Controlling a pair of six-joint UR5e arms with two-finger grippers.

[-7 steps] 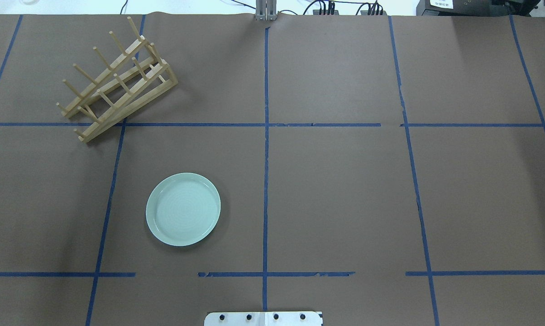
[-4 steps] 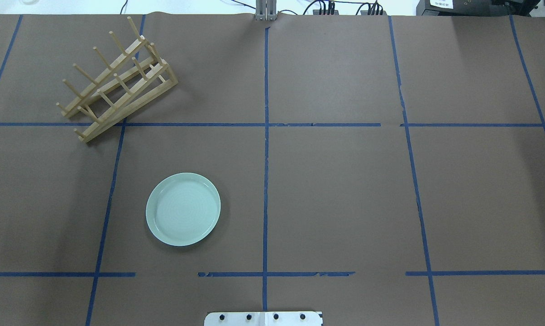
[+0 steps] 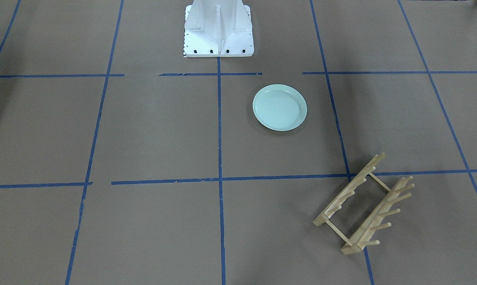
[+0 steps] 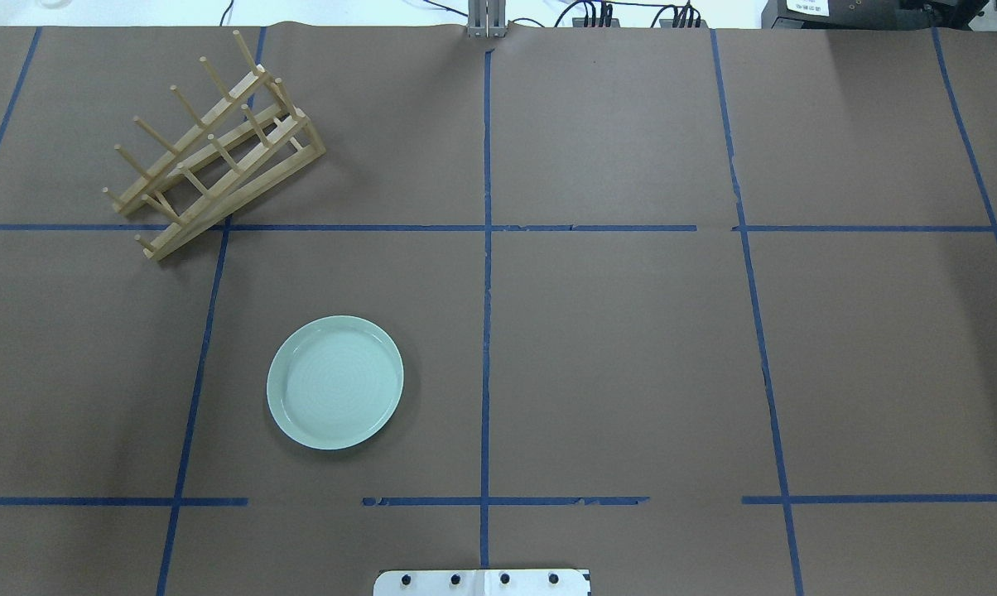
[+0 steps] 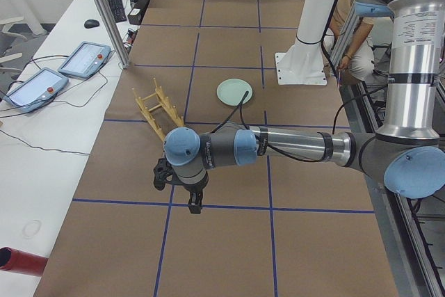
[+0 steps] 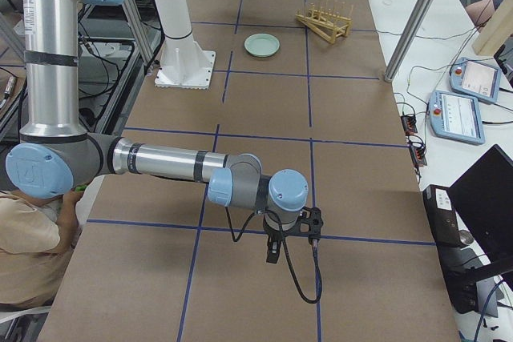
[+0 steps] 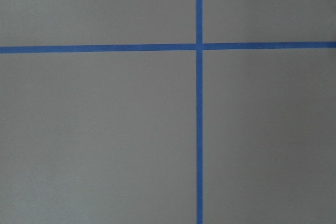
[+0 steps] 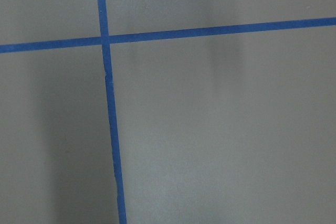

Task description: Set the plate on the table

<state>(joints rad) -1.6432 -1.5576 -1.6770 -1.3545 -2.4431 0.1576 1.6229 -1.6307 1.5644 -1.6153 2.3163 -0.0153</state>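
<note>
The pale mint-green plate [image 4: 335, 382] lies flat on the brown table [image 4: 623, 356], in the square in front of the robot base on its left side. It also shows in the front-facing view [image 3: 279, 107], the left view [image 5: 233, 91] and the right view [image 6: 261, 45]. No gripper touches it. My left gripper [image 5: 195, 203] hangs far out over the table's left end, and my right gripper [image 6: 272, 251] over the right end. Each shows in a side view only, so I cannot tell whether it is open or shut.
A light wooden peg rack [image 4: 214, 149] lies empty at the back left, also in the front-facing view [image 3: 364, 206]. The white robot base [image 3: 218, 28] stands at the table's near edge. Both wrist views show only brown paper and blue tape lines [image 7: 199, 103].
</note>
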